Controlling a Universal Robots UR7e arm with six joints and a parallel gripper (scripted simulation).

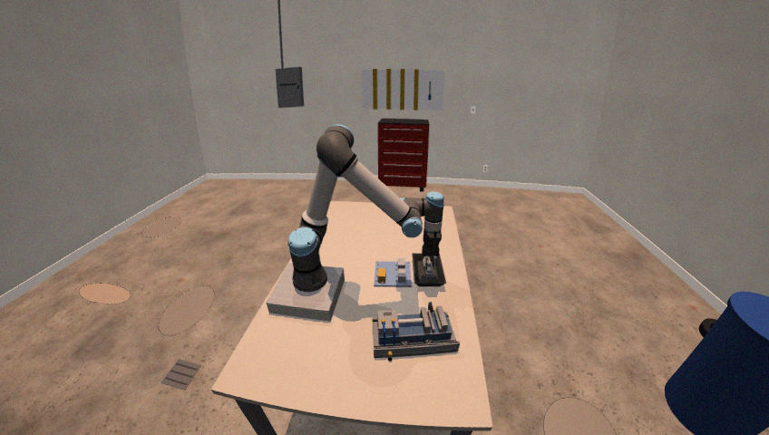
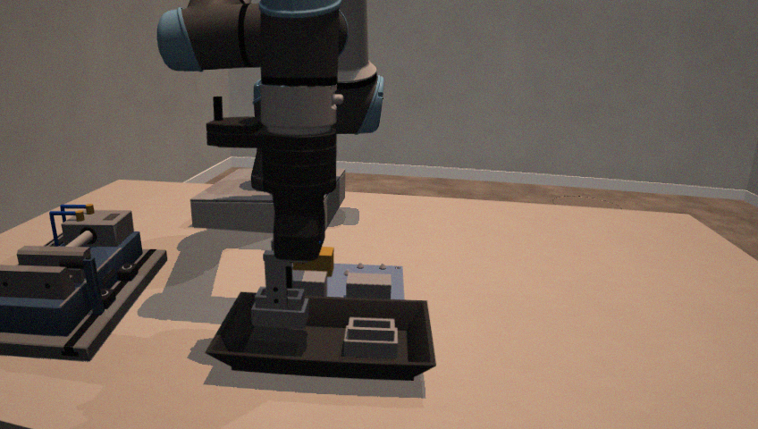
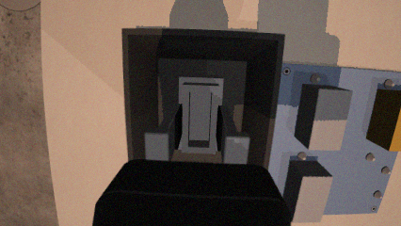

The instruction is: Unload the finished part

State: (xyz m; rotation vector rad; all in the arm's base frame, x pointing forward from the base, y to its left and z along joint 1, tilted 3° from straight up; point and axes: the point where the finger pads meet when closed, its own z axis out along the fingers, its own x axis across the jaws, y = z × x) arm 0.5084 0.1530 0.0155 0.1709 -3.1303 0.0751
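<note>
My gripper (image 2: 277,298) (image 1: 428,265) (image 3: 200,118) is shut on the finished part (image 2: 279,313) (image 3: 235,148), a grey block with a pocket on top. It holds the part upright, low inside the left half of the black outfeed tray (image 2: 319,366) (image 1: 438,279) (image 3: 141,94). I cannot tell whether the part touches the tray floor. A second pocketed block (image 2: 370,335) lies in the right half of the tray, apart from the held one. It is hidden in the wrist view. The vise (image 2: 63,276) (image 1: 415,328) stands to the left in the exterior view, with nothing between its jaws.
A blue fixture plate (image 2: 393,279) (image 1: 391,281) (image 3: 348,160) lies just behind the tray with two plain grey blocks (image 2: 367,284) (image 3: 325,115) and a yellow block (image 2: 319,258) (image 3: 386,118). The arm's grey base (image 1: 307,294) stands at the table's left. A red cabinet (image 1: 403,151) is at the wall.
</note>
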